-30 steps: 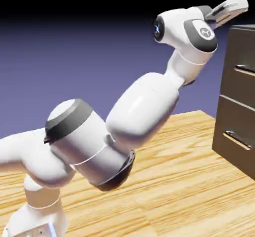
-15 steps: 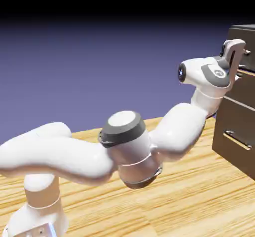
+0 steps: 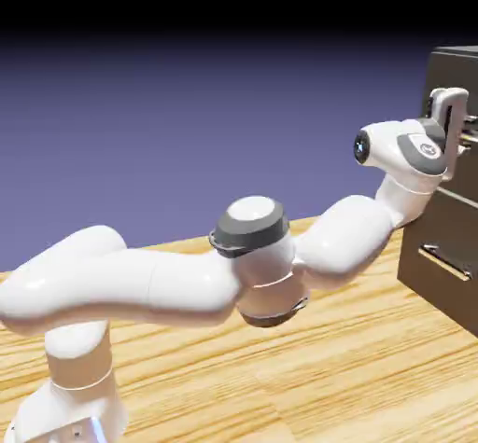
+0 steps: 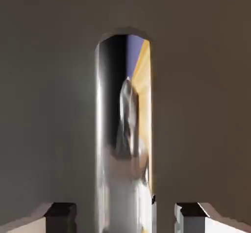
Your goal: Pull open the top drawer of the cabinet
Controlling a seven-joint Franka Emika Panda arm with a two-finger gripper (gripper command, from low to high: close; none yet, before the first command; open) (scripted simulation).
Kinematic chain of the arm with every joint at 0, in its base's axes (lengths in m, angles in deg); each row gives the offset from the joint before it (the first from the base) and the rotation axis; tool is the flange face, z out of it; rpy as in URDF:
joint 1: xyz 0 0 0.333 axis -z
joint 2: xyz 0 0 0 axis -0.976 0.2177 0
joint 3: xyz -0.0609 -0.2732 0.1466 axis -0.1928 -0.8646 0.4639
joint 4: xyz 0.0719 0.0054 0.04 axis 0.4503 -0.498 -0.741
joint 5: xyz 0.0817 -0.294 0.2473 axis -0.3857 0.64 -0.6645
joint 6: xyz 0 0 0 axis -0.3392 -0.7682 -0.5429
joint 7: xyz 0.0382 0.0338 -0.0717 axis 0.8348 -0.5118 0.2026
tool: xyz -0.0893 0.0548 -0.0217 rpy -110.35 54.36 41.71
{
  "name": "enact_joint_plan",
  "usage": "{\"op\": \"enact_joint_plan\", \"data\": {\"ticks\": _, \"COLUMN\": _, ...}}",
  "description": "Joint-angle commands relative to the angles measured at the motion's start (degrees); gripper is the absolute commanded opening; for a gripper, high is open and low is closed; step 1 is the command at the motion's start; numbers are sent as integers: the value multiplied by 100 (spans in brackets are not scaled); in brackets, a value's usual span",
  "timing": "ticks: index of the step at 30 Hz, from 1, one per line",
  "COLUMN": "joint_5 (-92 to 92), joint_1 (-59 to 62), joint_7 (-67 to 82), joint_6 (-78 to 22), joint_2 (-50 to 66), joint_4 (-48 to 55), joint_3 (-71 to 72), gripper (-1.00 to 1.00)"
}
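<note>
The cabinet [image 3: 455, 245] stands at the exterior view's right edge, dark grey-brown. My gripper [image 3: 463, 126] is pressed up to the top drawer [image 3: 467, 166], and the hand hides most of its front. In the hand view the drawer's silver bar handle [image 4: 122, 143] runs up the middle, large and shiny, against the drawer front [image 4: 44, 104]. My gripper [image 4: 125, 218] is open and straddles the bar. Its fingertips [image 4: 61, 212] stand on either side, with a narrow gap to the metal on each side. The lower drawer's handle [image 3: 443, 262] shows below.
The arm stretches low over the wooden table [image 3: 355, 366] from the lower left toward the cabinet. Its elbow [image 3: 252, 236] hangs over the middle of the table. The backdrop is plain blue-violet.
The arm has swung down and forward. The hand has dropped from above the cabinet's top to the top drawer's handle and moved slightly closer in the last half second.
</note>
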Motion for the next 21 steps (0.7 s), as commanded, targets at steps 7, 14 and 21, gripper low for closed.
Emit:
{"op": "enact_joint_plan", "data": {"ticks": 7, "joint_5": 118, "joint_1": 886, "joint_7": -321, "joint_6": -562, "joint_2": -5, "joint_4": -1454, "joint_3": 115, "gripper": -100}}
{"op": "enact_joint_plan", "data": {"ticks": 14, "joint_5": 133, "joint_1": 1808, "joint_7": -577, "joint_6": -1093, "joint_2": -15, "joint_4": -2907, "joint_3": 277, "gripper": -100}}
{"op": "enact_joint_plan", "data": {"ticks": 21, "joint_5": 44, "joint_1": 2784, "joint_7": -774, "joint_6": -1577, "joint_2": -52, "joint_4": -4360, "joint_3": 508, "gripper": -100}}
